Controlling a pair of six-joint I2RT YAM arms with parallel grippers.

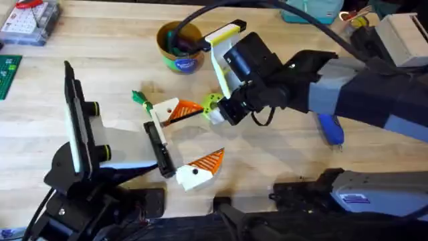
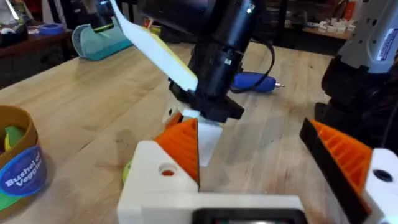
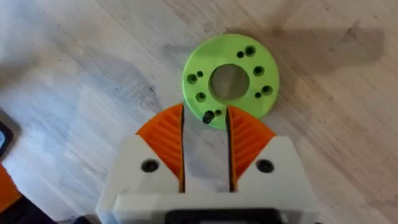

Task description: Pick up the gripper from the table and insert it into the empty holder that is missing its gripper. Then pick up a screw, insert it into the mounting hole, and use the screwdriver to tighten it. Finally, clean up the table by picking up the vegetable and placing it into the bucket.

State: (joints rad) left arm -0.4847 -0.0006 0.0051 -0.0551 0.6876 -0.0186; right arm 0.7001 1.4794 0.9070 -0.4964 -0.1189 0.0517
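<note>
In my right wrist view, my right gripper [image 3: 206, 134] is hanging just over the bench [image 3: 74, 68], its 2 orange-padded fingers [image 3: 165, 140] sitting close together with only a narrow gap between them. They are closing on nothing. A mounting part, a flat lime-green disc with 1 centre hole and several small holes, is lying flat on the wood right at my fingertips, its near rim tucked partly under them; I cannot tell whether the pads are touching it.

From overhead, my right gripper [image 1: 215, 114] is reaching in from the right toward the middle of the bench, and the lime-green disc is peeking out beside it. My left gripper [image 1: 194, 140] is lying low in front of it, its 2 orange fingers [image 1: 207, 161] spread wide apart and holding nothing. In the left wrist view, the left gripper [image 2: 267, 155] is looking up at my right arm between those fingers.

Off to the right, the blue-handled screwdriver [image 1: 330, 128] is resting on the wood, well apart from both grippers. Farther back, the yellow bucket [image 1: 179, 47] is standing upright behind the disc, near but not touching.
</note>
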